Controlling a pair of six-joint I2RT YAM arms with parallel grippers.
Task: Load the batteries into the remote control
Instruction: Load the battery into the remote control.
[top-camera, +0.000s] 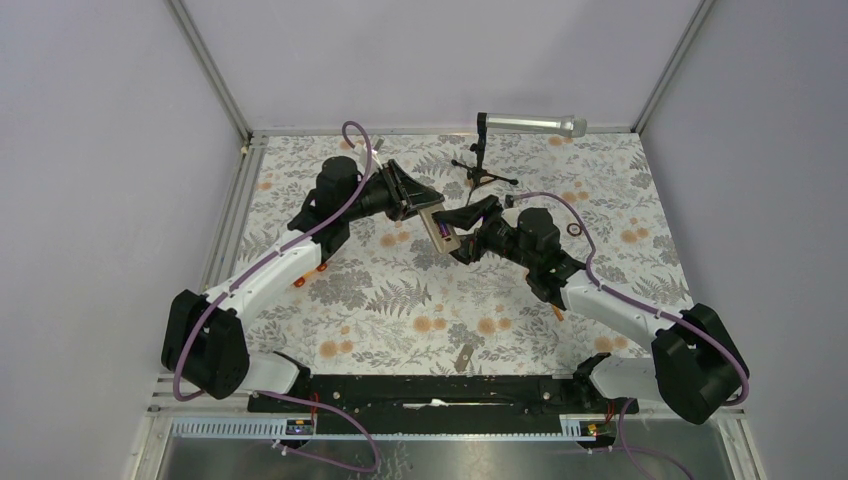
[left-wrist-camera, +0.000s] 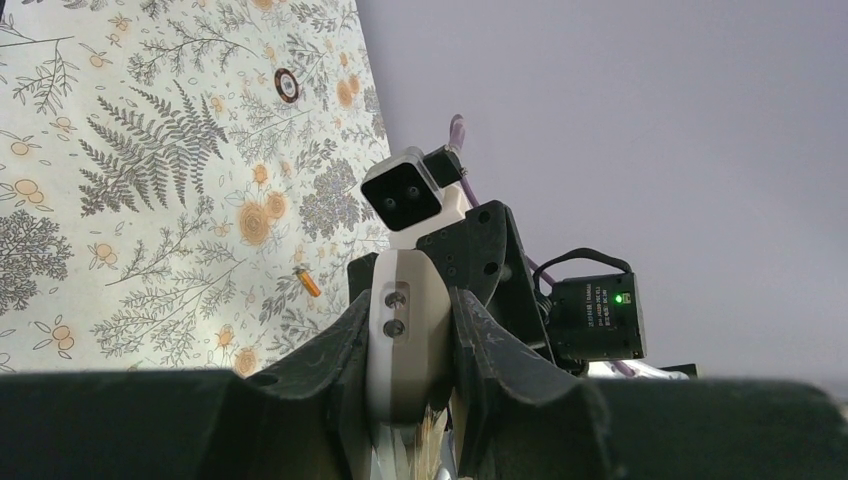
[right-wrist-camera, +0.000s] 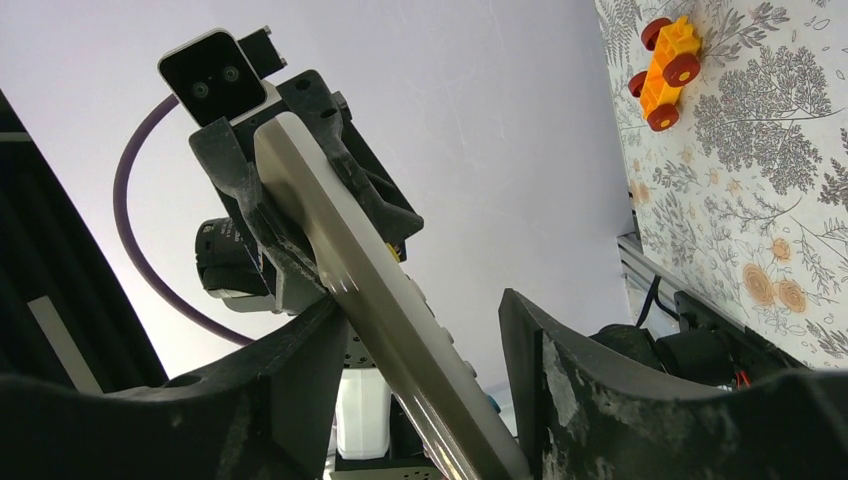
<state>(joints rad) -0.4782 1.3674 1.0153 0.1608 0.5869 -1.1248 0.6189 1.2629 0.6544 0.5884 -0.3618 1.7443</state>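
The white remote control (top-camera: 432, 222) hangs in the air over the middle of the table, its tan recess facing up. My left gripper (top-camera: 412, 198) is shut on its far end. A dark purple battery (top-camera: 437, 232) seems to lie in the recess. My right gripper (top-camera: 458, 233) straddles the near end; in the right wrist view its jaws (right-wrist-camera: 418, 305) stand open, one finger against the remote control (right-wrist-camera: 360, 270) and the other apart from it. The orange battery (top-camera: 556, 311) lies on the cloth beside the right arm, and shows in the left wrist view as the orange battery (left-wrist-camera: 308, 282).
A silver microphone (top-camera: 530, 124) on a black stand (top-camera: 480, 170) is at the back. An orange toy car (right-wrist-camera: 665, 65) lies left, partly under the left arm. A small black ring (top-camera: 573, 229) and a small tan piece (top-camera: 463, 358) rest on the flowered cloth.
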